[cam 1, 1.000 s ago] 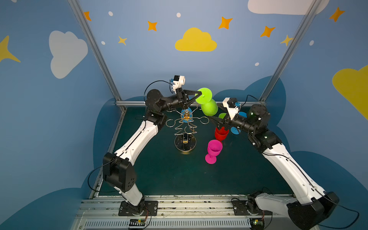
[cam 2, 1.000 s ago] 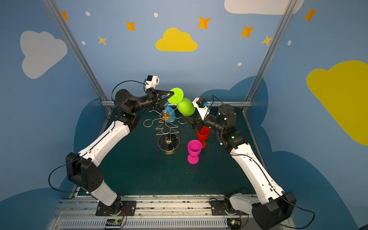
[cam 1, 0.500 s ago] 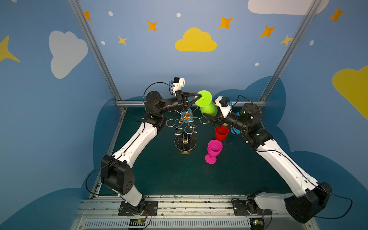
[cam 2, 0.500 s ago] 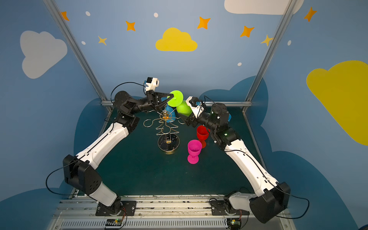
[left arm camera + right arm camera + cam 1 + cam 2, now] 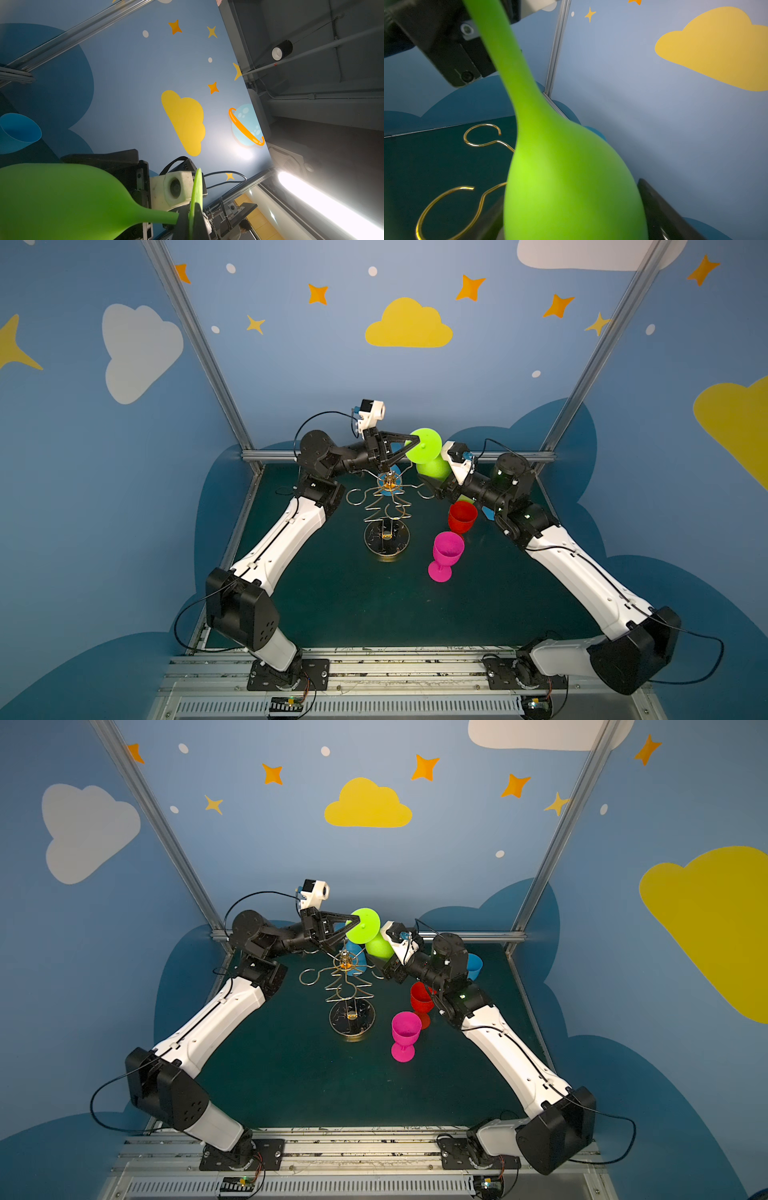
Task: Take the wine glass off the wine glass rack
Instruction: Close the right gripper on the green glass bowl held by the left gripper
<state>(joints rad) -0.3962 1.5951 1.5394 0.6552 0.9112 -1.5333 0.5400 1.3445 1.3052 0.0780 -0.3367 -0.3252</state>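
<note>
Above the rack [image 5: 390, 483], far right, the left jaws are pinching the glass [image 5: 432, 467] by its foot while the right jaws, newly arrived, are narrowing from wide around its bowl, so a handover is probably starting.

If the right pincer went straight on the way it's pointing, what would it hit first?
The green wine glass: its bowl sits between the fingers of the right pincer, so it would press into that first. Beyond it, probably the left pincer, holding the glass near its foot.
</note>
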